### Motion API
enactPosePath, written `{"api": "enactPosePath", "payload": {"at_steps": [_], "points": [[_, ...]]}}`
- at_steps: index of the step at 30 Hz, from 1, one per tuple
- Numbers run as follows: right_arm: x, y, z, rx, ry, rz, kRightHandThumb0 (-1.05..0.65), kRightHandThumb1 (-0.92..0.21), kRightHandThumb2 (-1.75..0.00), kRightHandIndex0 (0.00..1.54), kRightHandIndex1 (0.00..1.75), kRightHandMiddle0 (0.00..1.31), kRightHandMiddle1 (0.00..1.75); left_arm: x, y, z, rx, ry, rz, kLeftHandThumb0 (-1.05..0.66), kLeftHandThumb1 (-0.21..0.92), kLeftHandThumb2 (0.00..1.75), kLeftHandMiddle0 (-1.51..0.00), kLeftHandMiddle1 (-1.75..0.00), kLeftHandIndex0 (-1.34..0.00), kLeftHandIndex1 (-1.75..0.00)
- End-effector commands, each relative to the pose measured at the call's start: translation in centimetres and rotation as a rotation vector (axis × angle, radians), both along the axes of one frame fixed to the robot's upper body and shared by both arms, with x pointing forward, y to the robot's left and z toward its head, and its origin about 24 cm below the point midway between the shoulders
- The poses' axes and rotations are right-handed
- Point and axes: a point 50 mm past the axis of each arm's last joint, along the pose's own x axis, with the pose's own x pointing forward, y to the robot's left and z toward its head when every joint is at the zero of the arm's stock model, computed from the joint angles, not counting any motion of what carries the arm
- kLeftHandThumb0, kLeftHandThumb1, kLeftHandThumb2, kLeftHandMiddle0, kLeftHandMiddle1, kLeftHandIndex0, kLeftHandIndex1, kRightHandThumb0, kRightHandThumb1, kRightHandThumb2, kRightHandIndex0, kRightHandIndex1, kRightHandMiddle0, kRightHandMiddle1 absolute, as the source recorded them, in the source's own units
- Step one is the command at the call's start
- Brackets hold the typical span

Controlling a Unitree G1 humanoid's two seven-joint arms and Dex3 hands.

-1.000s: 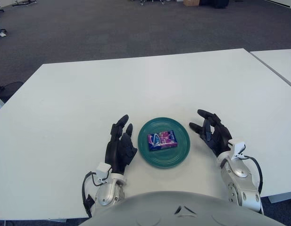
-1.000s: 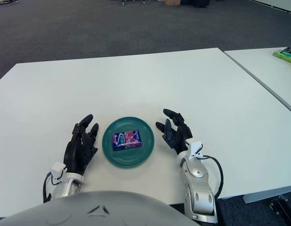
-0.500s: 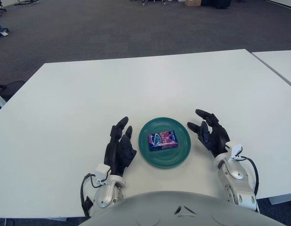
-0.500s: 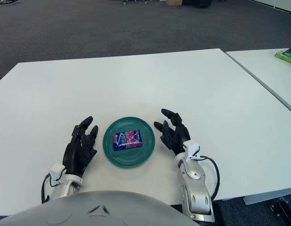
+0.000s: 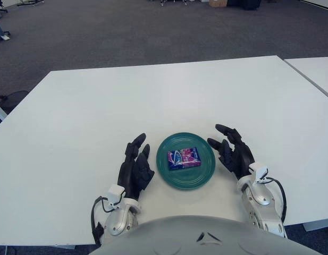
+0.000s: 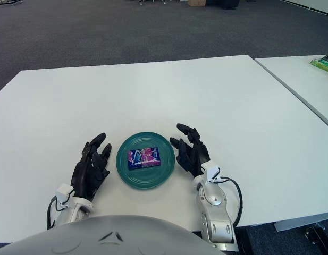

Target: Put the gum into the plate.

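Surface (image 5: 153, 101): a white top is seen, carrying the plate and both hands near its front edge.
Plate (image 5: 202, 177): a round teal plate is set on the surface, between the two hands and close to the near edge.
Gum (image 5: 183, 158): a small flat pack, blue and purple with pink print, is found lying flat inside the plate, about at its centre, turned slightly askew. No finger is in contact with it.
Left hand (image 5: 135, 171): it is shown just beside the plate's left rim, palm turned inward, low over the surface; whether it touches the surface cannot be told.
Left hand fingers (image 5: 136, 144): they are extended forward and loosely spread, and nothing is held.
Right hand (image 5: 234, 155): it is placed just beside the plate's right rim, palm turned inward toward the plate.
Right hand fingers (image 5: 225, 129): they are parted and gently curved, with the nearest fingertip at the rim's edge; contact with the rim cannot be confirmed. Nothing is grasped.
Second table (image 6: 307, 79): a neighbouring white table is noted to the right, separated from the main surface by a narrow gap.
Green object (image 6: 324, 61): a green item is seen at the far right on that second table; its kind cannot be made out.
Floor (image 5: 126, 32): dark grey carpet is observed beyond the surface.
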Motion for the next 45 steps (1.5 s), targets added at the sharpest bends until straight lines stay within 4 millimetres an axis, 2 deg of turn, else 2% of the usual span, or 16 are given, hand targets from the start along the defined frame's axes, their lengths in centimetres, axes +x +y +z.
{"api": "enactPosePath", "payload": {"at_steps": [1, 14, 23, 32, 45], "points": [[-1.1, 0.0, -1.5, -0.041, 0.085, 0.012, -0.70, -0.92, -0.88, 0.56, 0.04, 0.08, 0.68, 0.0, 0.1, 0.0, -0.006, 0.004, -0.009, -0.96, 0.92, 0.96, -0.42, -0.02, -0.05, -0.71], [-1.4, 0.7, -1.8, -0.148, 0.048, -0.051, -0.75, -0.92, -0.89, 0.38, 0.00, 0.00, 0.65, 0.0, 0.0, -0.2, 0.051, -0.009, -0.009, -0.95, 0.92, 0.96, -0.41, -0.01, -0.06, -0.71], [-1.6, 0.7, -2.1, -0.101, 0.038, -0.154, -0.75, -0.92, -0.86, 0.27, 0.00, 0.00, 0.52, 0.1, 0.1, -0.7, 0.079, -0.010, 0.041, -0.97, 0.92, 0.97, -0.36, 0.00, -0.04, -0.69], [-1.7, 0.6, -2.5, -0.116, 0.009, -0.213, -0.71, -0.92, -0.86, 0.23, 0.00, 0.00, 0.46, 0.3, -0.1, -0.9, 0.099, -0.015, 0.073, -0.96, 0.92, 0.97, -0.30, 0.00, -0.01, -0.67], [-2.0, 0.5, -2.0, -0.260, -0.017, -0.096, -0.70, -0.92, -0.96, 0.15, 0.00, 0.00, 0.34, 0.5, -0.4, -0.9, 0.102, -0.001, 0.071, -0.96, 0.92, 0.94, -0.15, 0.00, 0.00, -0.40]]}}
